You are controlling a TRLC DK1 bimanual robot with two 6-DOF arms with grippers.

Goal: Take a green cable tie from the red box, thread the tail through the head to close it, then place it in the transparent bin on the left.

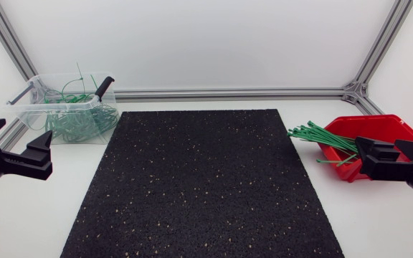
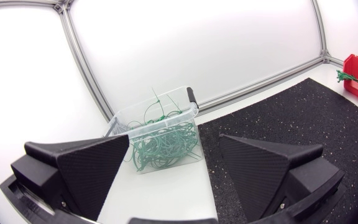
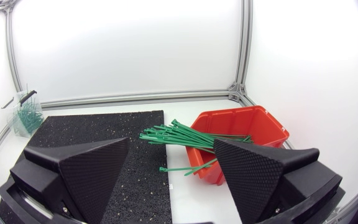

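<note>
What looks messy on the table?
The green cable ties spill out of the red box toward the black mat, and one tie sticks out over the box's front edge. In the transparent bin, ties are tangled, one tail poking above the rim.

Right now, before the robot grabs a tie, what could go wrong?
The green cable ties lie bunched, poking out of the red box, so the right tool might pinch several or drag some onto the table. The transparent bin is heaped with looped ties, so a new one could snag and hang over its edge.
</note>
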